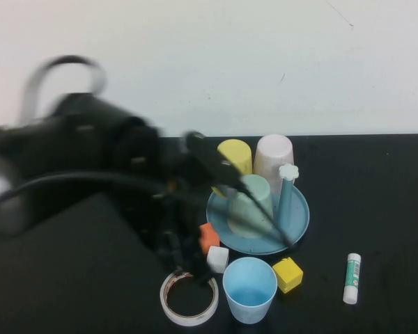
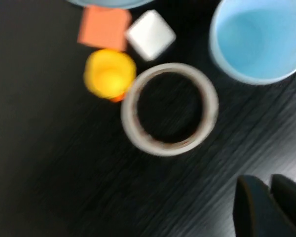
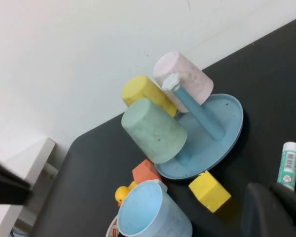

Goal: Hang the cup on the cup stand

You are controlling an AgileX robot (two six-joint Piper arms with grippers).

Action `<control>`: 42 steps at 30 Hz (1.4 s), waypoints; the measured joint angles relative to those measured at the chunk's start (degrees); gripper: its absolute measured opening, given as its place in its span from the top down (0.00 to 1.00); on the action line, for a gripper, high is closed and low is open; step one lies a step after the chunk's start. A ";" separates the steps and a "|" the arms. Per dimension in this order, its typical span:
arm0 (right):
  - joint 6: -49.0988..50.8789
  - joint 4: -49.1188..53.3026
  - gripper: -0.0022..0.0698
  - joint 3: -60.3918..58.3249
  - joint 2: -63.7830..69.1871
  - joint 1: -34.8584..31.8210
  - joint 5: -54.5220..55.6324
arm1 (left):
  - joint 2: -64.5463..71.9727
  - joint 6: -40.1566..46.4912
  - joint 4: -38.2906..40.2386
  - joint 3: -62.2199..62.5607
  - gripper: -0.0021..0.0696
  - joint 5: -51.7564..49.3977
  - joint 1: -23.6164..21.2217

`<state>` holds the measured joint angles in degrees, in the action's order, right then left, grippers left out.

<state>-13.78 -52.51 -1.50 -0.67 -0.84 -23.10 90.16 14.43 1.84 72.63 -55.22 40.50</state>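
Sky-blue plastic tumbler (image 1: 249, 289) upright on black surface (image 1: 376, 195), near blue pegged stand (image 1: 296, 217); left gripper (image 2: 269, 207) empty above tape roll (image 2: 169, 109), fingers nearly closed; right gripper (image 3: 276, 210) closed, parked. Risk: descent clips tape, topples tumbler

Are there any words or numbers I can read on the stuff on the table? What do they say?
No text here can be read.
Glue stick: green and white label with a round white sign, print too small to read.
Tape roll: dark reddish marks inside the ring, too blurred to read.
Cup, cup stand, blocks and yellow duck: no writing visible.
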 joint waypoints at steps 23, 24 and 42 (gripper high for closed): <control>-2.89 -0.23 0.97 0.00 0.00 0.00 -0.04 | 30.58 -10.26 4.55 16.58 0.40 4.44 1.06; -3.47 -0.48 0.97 0.00 0.00 0.00 -0.04 | 30.85 -10.26 4.77 16.58 0.44 4.98 1.06; -4.94 -1.09 0.97 0.00 0.00 0.00 -0.25 | 28.63 -9.03 5.03 15.88 0.96 1.40 1.06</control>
<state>-18.72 -53.61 -1.50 -0.67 -0.84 -23.35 118.80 5.41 6.87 88.51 -53.82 41.56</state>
